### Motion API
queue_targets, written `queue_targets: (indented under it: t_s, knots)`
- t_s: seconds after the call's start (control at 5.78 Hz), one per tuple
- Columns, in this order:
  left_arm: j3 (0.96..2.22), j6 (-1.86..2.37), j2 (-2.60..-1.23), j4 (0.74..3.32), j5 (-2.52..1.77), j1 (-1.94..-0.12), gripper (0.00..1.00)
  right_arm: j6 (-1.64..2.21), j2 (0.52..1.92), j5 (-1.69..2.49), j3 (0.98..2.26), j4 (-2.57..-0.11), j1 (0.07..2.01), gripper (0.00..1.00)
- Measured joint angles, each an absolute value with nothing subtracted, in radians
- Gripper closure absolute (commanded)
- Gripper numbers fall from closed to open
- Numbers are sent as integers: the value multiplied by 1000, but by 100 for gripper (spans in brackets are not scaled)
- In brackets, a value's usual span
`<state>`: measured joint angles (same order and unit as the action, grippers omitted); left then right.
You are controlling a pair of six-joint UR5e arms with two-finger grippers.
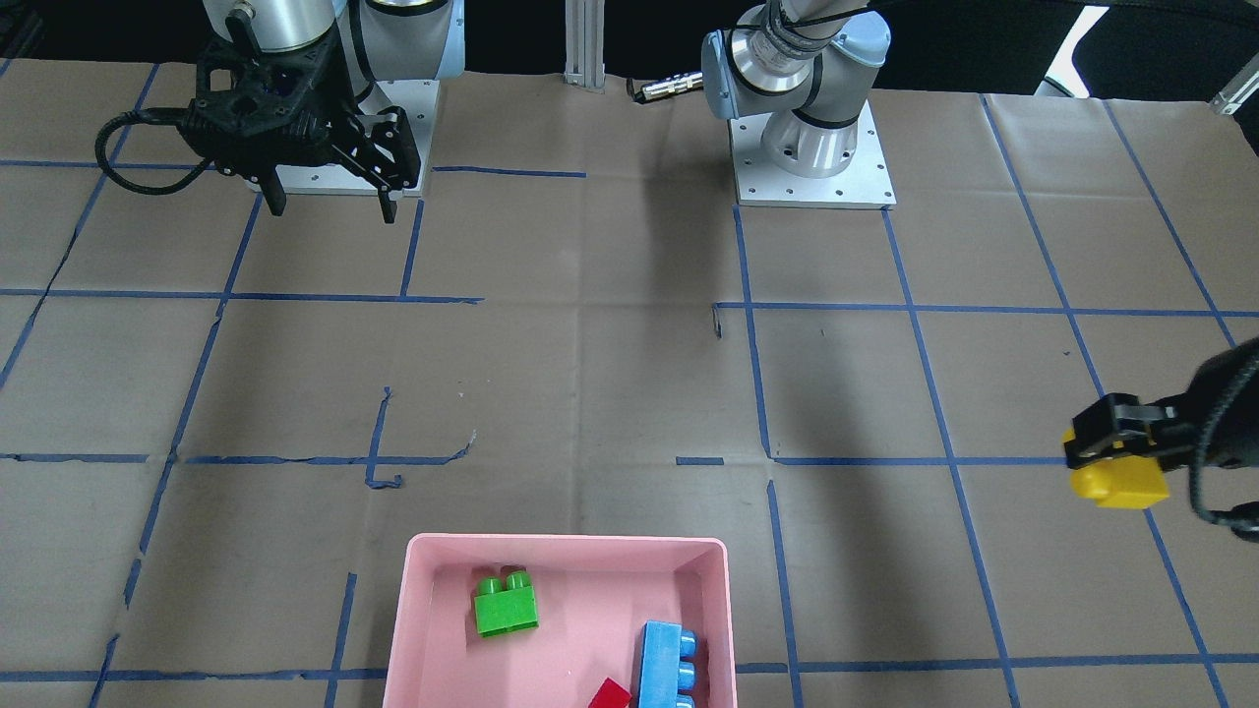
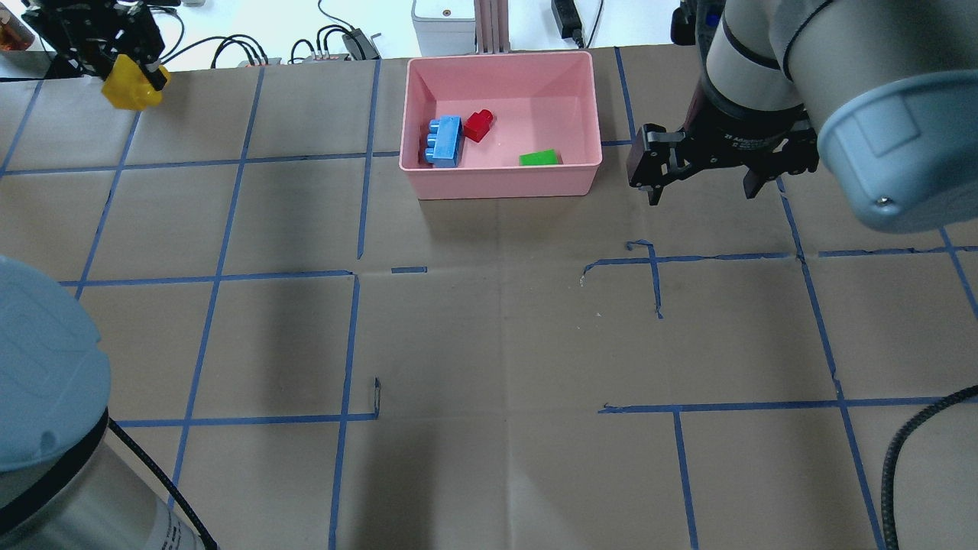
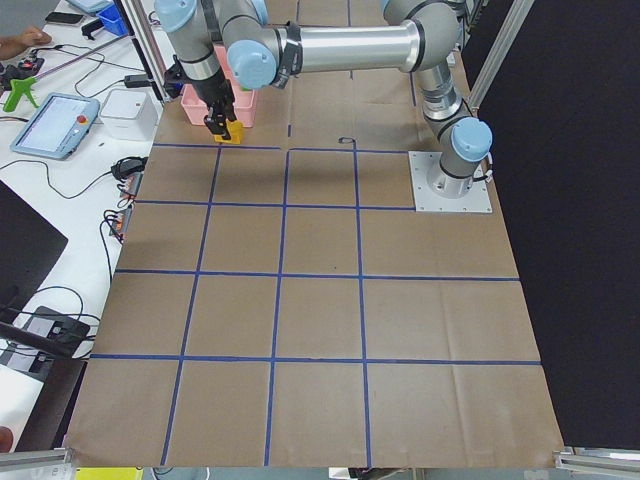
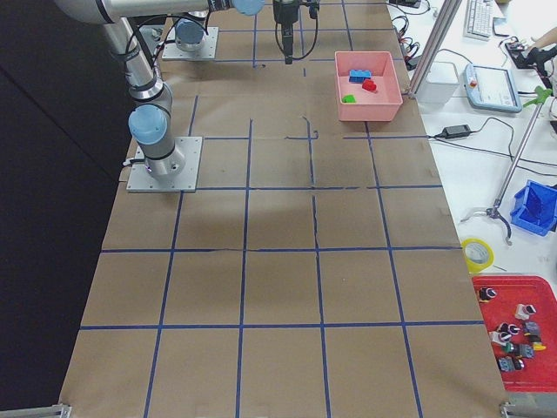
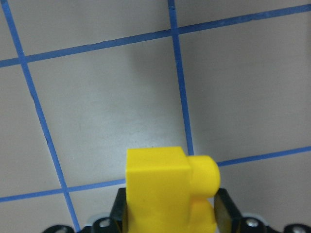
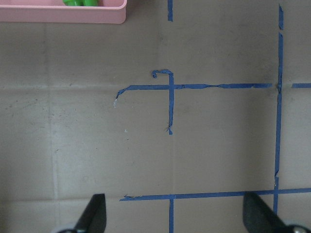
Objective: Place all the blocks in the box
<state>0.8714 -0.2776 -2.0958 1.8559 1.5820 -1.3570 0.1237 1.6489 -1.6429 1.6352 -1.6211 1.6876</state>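
Note:
The pink box (image 2: 504, 183) stands at the far middle of the table and holds the green block (image 2: 539, 158), the red block (image 2: 479, 125) and the blue block (image 2: 445, 141). It also shows in the front view (image 1: 413, 610) with the green block (image 1: 506, 607), blue block (image 1: 667, 665) and red block (image 1: 611, 696). My left gripper (image 2: 126, 72) is shut on the yellow block (image 2: 130, 88), held above the table far to the left of the box; the yellow block shows in the lower middle of the left wrist view (image 5: 167, 194). My right gripper (image 2: 699, 179) is open and empty, raised to the right of the box.
The table is covered in brown paper with a blue tape grid (image 2: 351, 275). Cables and devices (image 2: 336, 42) lie along the far edge behind the box. The arm bases (image 1: 811, 157) stand at the robot's side.

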Motion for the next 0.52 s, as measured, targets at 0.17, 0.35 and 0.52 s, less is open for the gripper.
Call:
queue_targets:
  t_s: [0.17,0.35,0.52]
  knots:
    - [856,-117,-2107,1851,1532,-1445,97,126,1648,-1642,1640,-1621,1687,0]
    - [851,31,-2126,1817,1491,-1534,97,128,1648,-1642,1644,-1620,1687,0]
    - [847,147,-2155,1762,1460,-1610,98,130,1648,-1642,1645,-1620,1687,0]
